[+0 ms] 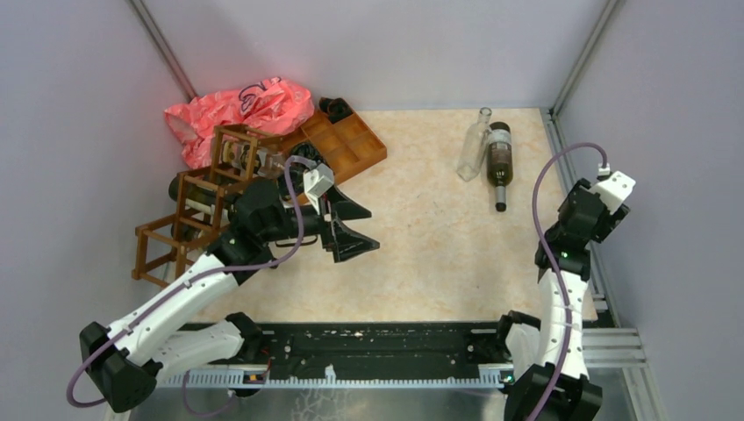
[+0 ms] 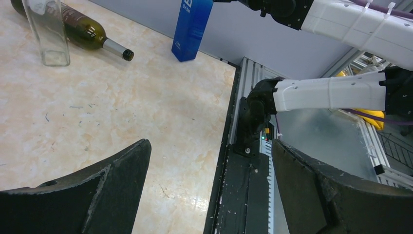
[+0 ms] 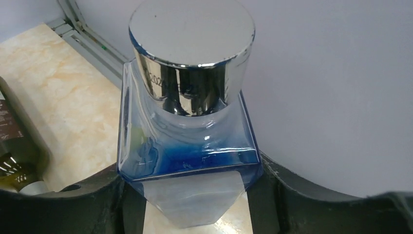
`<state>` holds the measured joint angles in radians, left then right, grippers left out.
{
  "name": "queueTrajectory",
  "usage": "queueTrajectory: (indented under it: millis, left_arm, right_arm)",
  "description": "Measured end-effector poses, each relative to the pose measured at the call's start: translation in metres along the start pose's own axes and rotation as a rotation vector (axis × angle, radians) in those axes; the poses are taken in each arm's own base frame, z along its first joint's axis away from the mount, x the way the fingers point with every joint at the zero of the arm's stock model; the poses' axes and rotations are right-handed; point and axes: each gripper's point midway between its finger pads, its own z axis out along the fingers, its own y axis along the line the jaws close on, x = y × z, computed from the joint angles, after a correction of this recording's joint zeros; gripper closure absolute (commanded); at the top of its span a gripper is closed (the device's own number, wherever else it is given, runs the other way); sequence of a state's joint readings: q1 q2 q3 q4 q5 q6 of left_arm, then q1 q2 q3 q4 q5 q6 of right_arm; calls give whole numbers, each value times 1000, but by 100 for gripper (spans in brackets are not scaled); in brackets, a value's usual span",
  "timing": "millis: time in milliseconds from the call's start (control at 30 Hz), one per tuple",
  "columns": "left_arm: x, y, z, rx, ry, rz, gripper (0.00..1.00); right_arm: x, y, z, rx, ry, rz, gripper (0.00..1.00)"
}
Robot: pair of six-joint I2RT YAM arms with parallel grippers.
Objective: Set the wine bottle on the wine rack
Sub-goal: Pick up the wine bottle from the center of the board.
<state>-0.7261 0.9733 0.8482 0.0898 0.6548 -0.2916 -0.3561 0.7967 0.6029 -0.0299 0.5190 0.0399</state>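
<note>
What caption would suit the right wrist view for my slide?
Right pincer grips a silver-capped blue bottle; a dark wine bottle lies at left.

Pink bag (image 1: 237, 110) and tray (image 1: 346, 140) crowd the wine rack (image 1: 187, 200) behind; the left arm (image 1: 175, 298) blocks its front.

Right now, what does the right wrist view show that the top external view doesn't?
Only the right wrist: a blue-tinted square glass bottle with a mirrored silver cap, gripped by the right gripper. Only the top: the dark brown wooden wine rack, the pink plastic bag and the open left gripper. Both: the dark green wine bottle lying on the beige marbled table.
</note>
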Motion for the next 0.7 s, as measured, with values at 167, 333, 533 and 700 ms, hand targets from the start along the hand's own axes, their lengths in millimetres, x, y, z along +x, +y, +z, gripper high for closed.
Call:
queueTrajectory:
  millis: [167,333,533,700]
  left_arm:
    - [1,-3,-4,2,-6,2,1]
    - [6,-2,-5,-1,4,-5,1]
    - [9,0,-5,-4,15,6,1]
    - [13,0,-5,5,21,31,1]
  right_arm:
    - [-1,2,-5,-29,-11,3,96]
    - [2,3,-19,-68,11,-5,100]
    - [5,9,-44,-147,104,-19,100]
    - [-5,30,-75,-288,185,13,100]
